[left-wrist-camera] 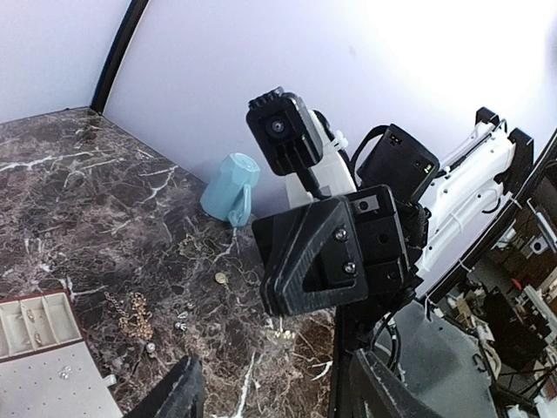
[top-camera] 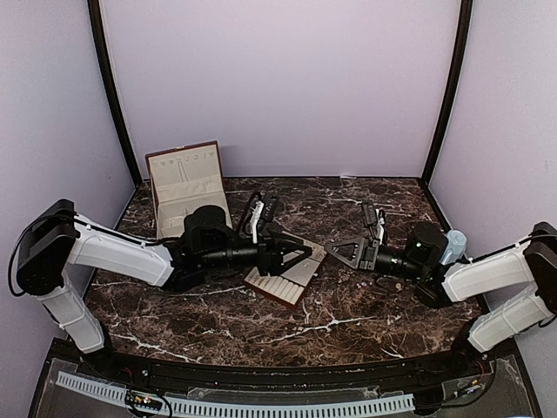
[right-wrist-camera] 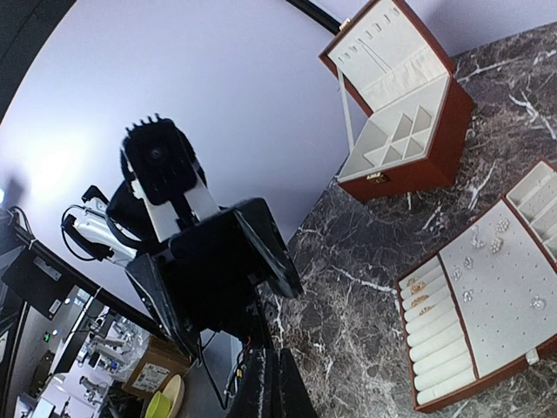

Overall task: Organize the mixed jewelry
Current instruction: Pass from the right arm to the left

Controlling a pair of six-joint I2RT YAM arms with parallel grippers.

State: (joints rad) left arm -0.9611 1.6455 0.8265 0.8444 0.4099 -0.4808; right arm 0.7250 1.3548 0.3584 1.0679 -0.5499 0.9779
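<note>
Where mixed jewelry [left-wrist-camera: 137, 315] lies scattered, a blue cup [left-wrist-camera: 228, 190] stands near.

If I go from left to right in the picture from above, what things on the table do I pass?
open brown box → cream tray → blue cup. The arms stretch across too much to fit in the order.

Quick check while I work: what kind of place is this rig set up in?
Probably a staged robot test booth, not a home: plain lilac wall panels joined by black corner posts, a marble-look tabletop, and workshop clutter past the edge in the left wrist view.
</note>
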